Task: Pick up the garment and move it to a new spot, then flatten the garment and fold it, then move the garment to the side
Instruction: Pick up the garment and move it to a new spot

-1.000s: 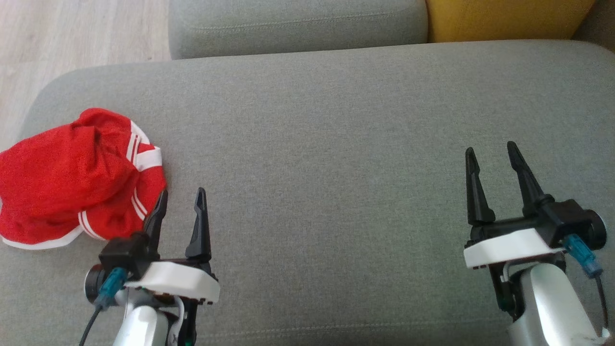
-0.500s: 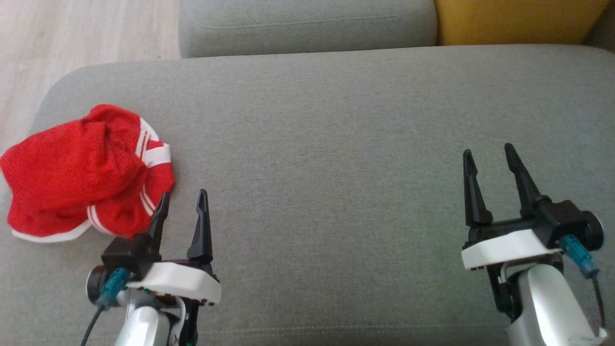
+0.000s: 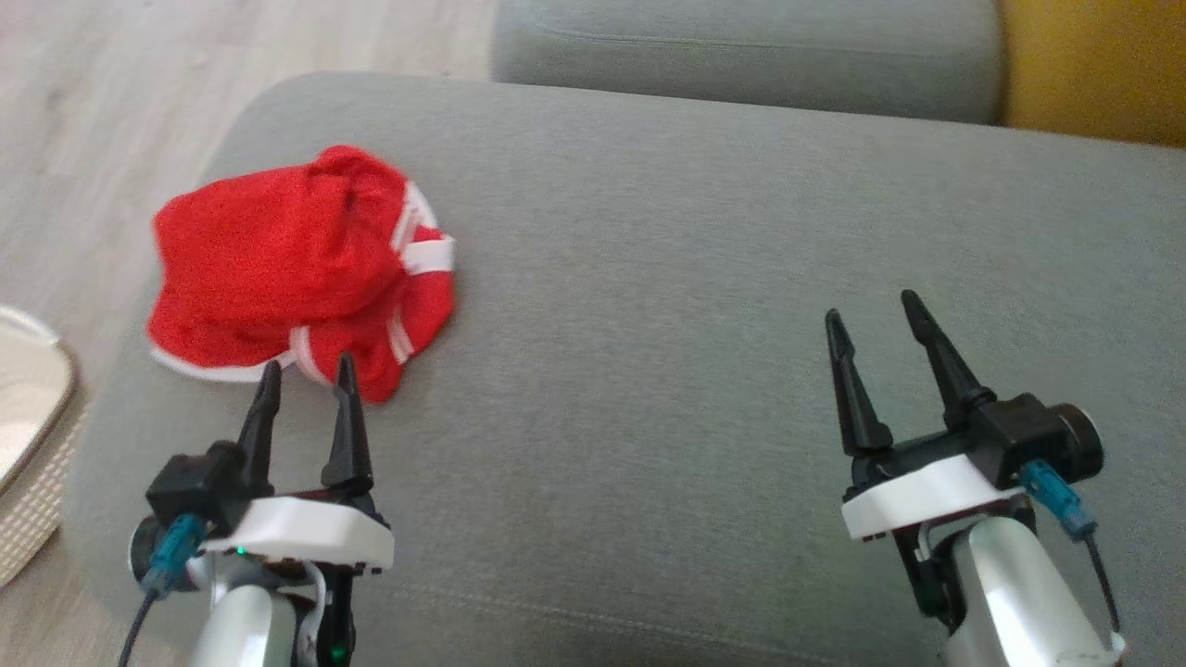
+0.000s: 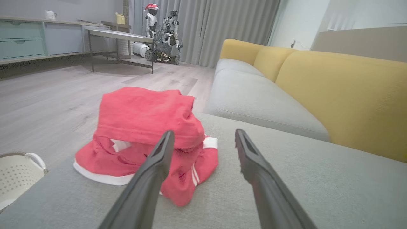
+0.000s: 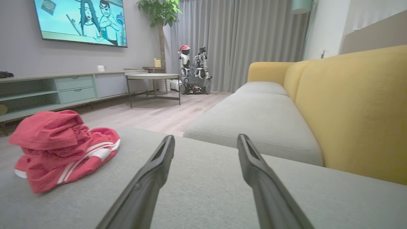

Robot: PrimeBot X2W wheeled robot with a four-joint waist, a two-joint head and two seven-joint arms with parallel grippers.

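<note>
Soft cloth against hard plastic.
We see the garment (image 3: 287, 250) as matt red knit cloth with white trim, the sofa (image 3: 695, 278) as coarse grey weave, the floor (image 3: 111, 93) as pale wood, the basket (image 3: 28, 435) as perforated white plastic, the left end effector (image 3: 309, 361) as matt black plastic.

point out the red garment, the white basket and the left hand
red garment (image 3: 278, 241), head view, plain red top fold
white basket (image 3: 32, 519), head view, outer side wall
left hand (image 3: 309, 364), head view, midway between its open fingertips
</note>
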